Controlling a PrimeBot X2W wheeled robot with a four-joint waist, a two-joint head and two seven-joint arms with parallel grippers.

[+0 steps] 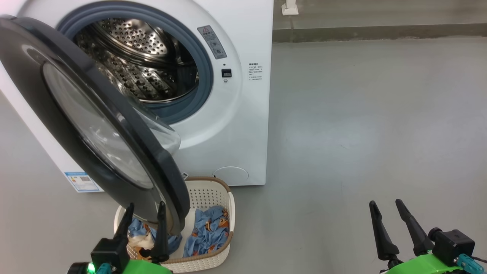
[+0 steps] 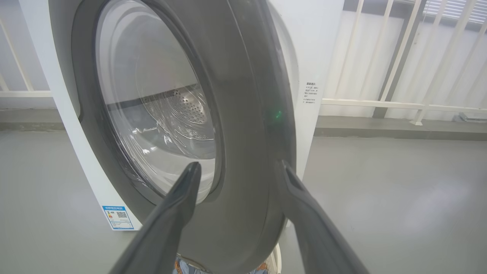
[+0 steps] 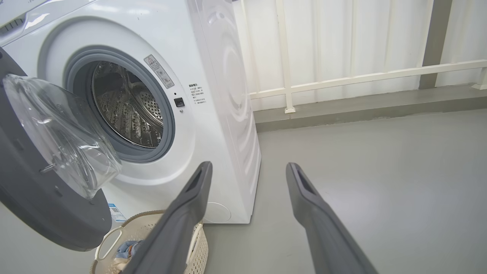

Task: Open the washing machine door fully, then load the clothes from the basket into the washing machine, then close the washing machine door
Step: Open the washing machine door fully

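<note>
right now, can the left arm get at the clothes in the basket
Probably not directly: the half-open washing machine door hangs over the basket, right in front of the open left gripper, covering part of the clothes. Swinging the door wider should free the way.

I look out over a smooth grey floor [image 1: 361,114], softly lit. Beyond a low grey kerb [image 3: 361,105], a white railing [image 3: 342,80] stands before a pale ribbed wall [image 3: 335,38].
</note>
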